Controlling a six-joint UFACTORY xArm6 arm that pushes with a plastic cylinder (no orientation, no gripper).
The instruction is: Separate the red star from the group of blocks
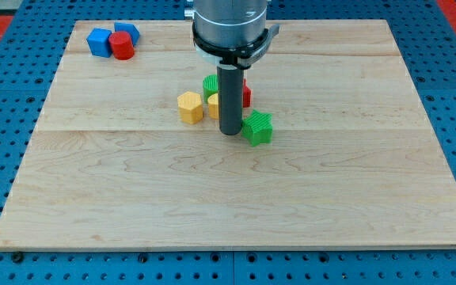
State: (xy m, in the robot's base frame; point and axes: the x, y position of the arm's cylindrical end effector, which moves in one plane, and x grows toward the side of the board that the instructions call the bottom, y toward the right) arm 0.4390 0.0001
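Red star point(246, 94) mostly hidden behind rod, touching or just beside yellow block point(214, 105) and green block point(210, 84) at bench point(212, 206) centre. Not yet separated. My tip point(229, 131) just beside green star point(257, 127). No pincer present.

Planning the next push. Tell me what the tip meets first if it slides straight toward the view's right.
Most likely the green star-shaped block, right beside my tip; depth is unclear, so contact isn't certain.
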